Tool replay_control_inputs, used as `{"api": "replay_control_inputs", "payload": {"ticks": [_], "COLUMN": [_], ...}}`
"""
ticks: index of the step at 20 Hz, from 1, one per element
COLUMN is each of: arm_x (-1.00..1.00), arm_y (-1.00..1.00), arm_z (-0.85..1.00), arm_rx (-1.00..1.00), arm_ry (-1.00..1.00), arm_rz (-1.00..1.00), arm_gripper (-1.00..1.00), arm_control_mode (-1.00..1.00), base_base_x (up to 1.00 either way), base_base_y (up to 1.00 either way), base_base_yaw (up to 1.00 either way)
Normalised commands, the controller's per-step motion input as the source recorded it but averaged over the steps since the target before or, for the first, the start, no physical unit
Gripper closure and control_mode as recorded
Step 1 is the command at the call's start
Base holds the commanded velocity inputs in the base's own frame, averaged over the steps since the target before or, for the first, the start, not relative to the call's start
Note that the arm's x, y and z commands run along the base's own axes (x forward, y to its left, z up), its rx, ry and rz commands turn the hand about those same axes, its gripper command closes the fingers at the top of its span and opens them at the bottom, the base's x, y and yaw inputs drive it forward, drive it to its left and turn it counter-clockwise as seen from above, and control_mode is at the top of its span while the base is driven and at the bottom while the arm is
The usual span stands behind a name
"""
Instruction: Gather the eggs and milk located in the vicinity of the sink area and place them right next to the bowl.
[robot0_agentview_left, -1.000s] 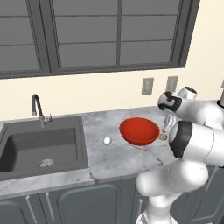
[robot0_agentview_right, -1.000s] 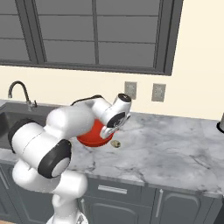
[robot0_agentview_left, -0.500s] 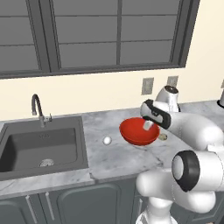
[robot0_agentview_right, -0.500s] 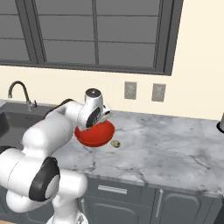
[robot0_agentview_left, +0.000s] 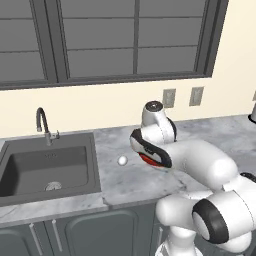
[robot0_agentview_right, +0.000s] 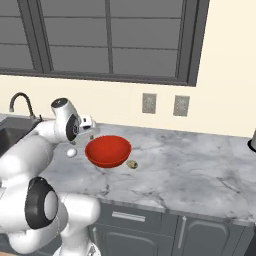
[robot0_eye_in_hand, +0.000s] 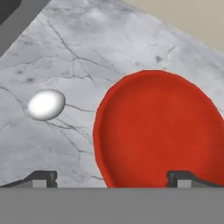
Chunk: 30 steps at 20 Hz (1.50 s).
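Grey marble counter (robot0_agentview_right: 190, 170), egg (robot0_eye_in_hand: 46, 104) just beside red bowl (robot0_eye_in_hand: 162, 131), hand (robot0_eye_in_hand: 113, 177) above them, fingers spread, gripping nothing

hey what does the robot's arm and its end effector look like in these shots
The arm is glossy white, built of rounded, bulbous segments with dark grey to black bands and caps at the joints. The end effector ends in two small dark, blocky fingertips. No cables or markings are visible.

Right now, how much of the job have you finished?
A small greenish thing already sits beside the red bowl, too small to name. In hand: nothing; the gripper is open above the bowl's edge. Left: the egg, on the counter between sink and bowl.
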Motion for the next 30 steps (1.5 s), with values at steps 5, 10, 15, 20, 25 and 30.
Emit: {"api": "replay_control_inputs", "payload": {"ticks": [5, 10, 15, 20, 25, 30], "arm_x": [0.02, 0.01, 0.00, 0.02, 0.01, 0.19], "arm_y": [0.89, 0.41, 0.02, 0.02, 0.22, 0.12], "arm_z": [0.00, 0.01, -0.23, -0.77, -0.10, 0.00], "arm_rx": [0.02, 0.09, 0.03, 0.00, 0.01, 0.02], "arm_ry": [0.25, 0.31, 0.14, 0.00, 0.00, -0.01], "arm_rz": [-0.11, -0.02, -0.04, -0.08, -0.23, -0.32], "arm_gripper": [-1.00, -1.00, -1.00, -1.00, -1.00, -1.00], "arm_control_mode": [-1.00, -1.00, -1.00, -1.00, -1.00, -1.00], "base_base_x": [0.00, 0.00, 0.00, 0.00, 0.00, 0.00], "base_base_y": [0.00, 0.00, 0.00, 0.00, 0.00, 0.00], "base_base_yaw": [0.00, 0.00, 0.00, 0.00, 0.00, 0.00]}}
